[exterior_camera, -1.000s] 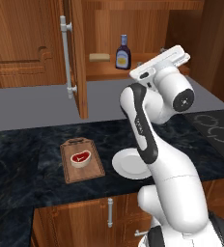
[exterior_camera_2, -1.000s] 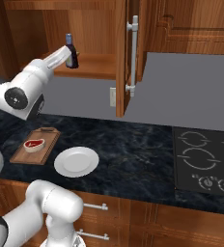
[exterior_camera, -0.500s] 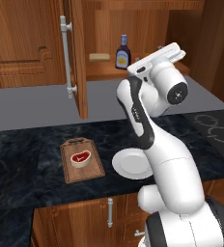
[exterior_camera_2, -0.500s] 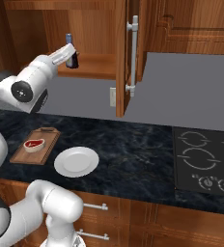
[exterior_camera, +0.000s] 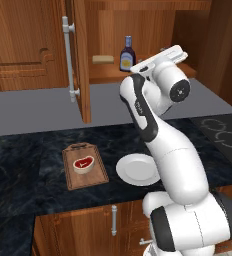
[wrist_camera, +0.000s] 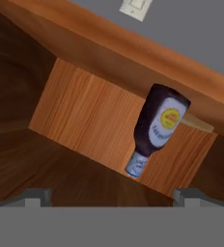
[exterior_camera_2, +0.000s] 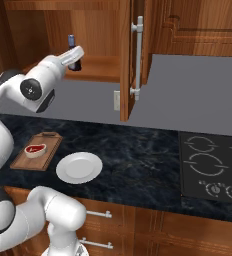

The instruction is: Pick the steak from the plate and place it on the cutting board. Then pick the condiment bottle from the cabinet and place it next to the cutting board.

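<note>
The steak [exterior_camera: 83, 163] [exterior_camera_2: 34, 149] lies on the cutting board [exterior_camera: 88, 177] [exterior_camera_2: 43, 155] on the dark counter. Beside the board sits the white plate [exterior_camera: 138, 169] [exterior_camera_2: 79, 167], with nothing on it. Upright on the shelf of the open cabinet [exterior_camera: 33, 45] [exterior_camera_2: 100, 70] stands the condiment bottle [exterior_camera: 126, 54] [exterior_camera_2: 75, 64] [wrist_camera: 157, 128]. My gripper [exterior_camera: 135, 68] [exterior_camera_2: 77, 52] [wrist_camera: 112, 195] is raised to shelf height, open, pointing at the bottle from a short way off. Nothing is between its fingertips [wrist_camera: 36, 197].
A flat tan block [exterior_camera: 103, 59] rests on the shelf left of the bottle. The open cabinet door with its grey bar handle [exterior_camera: 68, 55] [exterior_camera_2: 137, 55] juts out beside the arm. A stove top [exterior_camera: 223, 135] [exterior_camera_2: 208, 165] is at the right.
The hand has shifted a little toward the bottle at the cabinet shelf. The jaws have stayed open, and the steak, board and plate have not moved.
</note>
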